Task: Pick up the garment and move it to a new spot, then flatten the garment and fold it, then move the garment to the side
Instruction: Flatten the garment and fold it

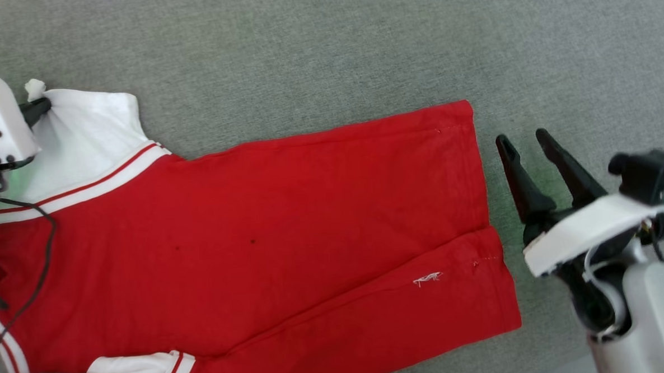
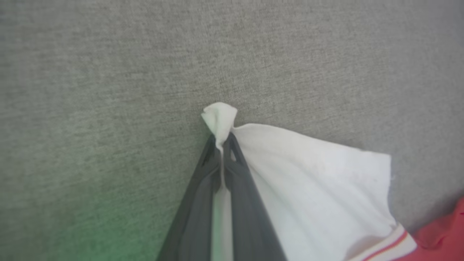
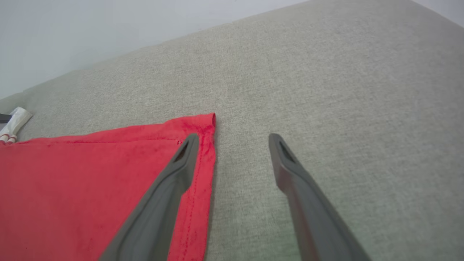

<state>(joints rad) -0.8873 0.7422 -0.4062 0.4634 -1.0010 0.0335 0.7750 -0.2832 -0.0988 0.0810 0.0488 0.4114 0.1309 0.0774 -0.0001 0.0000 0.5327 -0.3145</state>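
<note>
The garment [image 1: 244, 235] is a red jersey with white sleeves and red-striped trim, lying spread on the grey surface, its plain side up and its hem toward the right. My left gripper [image 1: 40, 107] is shut on the corner of the far white sleeve [image 2: 311, 181], and a tuft of white cloth pokes out past its fingertips [image 2: 217, 145]. My right gripper [image 1: 526, 144] stands open just beyond the hem, apart from the cloth. In the right wrist view its open gripper [image 3: 233, 139] straddles the hem's far corner [image 3: 206, 125], one finger over the red cloth.
Grey fabric surface [image 1: 326, 46] runs all around the garment, with free room at the top and right. A pale wall [image 3: 108, 25] rises behind the surface's far edge in the right wrist view. A thin black cable [image 1: 44, 261] hangs over the garment's left part.
</note>
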